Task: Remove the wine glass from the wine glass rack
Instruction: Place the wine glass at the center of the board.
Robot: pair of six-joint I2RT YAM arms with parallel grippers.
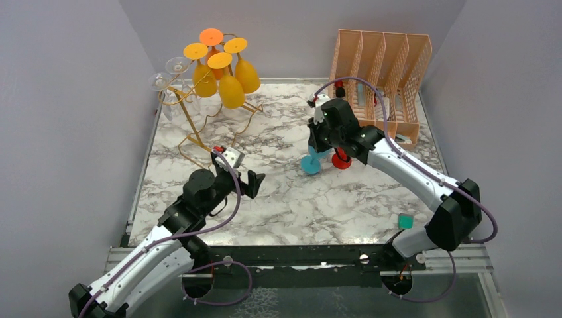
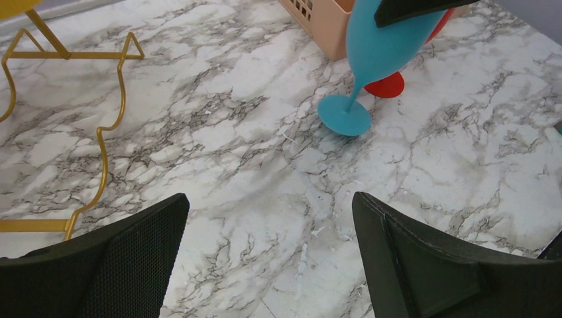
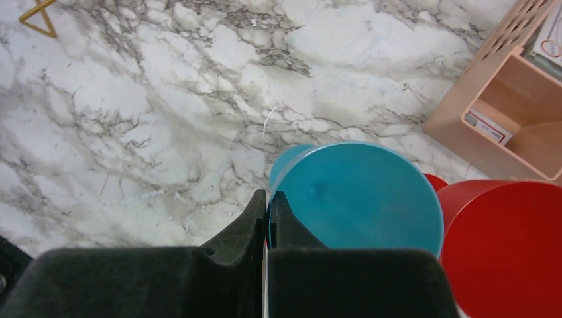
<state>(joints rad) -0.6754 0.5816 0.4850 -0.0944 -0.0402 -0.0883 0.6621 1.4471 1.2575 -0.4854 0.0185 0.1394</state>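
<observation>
Right end effector (image 3: 267,202), half-hidden teal glass (image 3: 361,199)

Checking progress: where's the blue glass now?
The blue glass is right of centre in the top view, rim pinched in the right gripper, beside the red glass, near the peach organiser.

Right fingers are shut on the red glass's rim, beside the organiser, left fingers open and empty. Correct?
Wrong glass: the right fingers are shut on the blue glass at its rim; the red glass is beside it, ungripped. The right wrist view shows this. The rest holds.
</observation>
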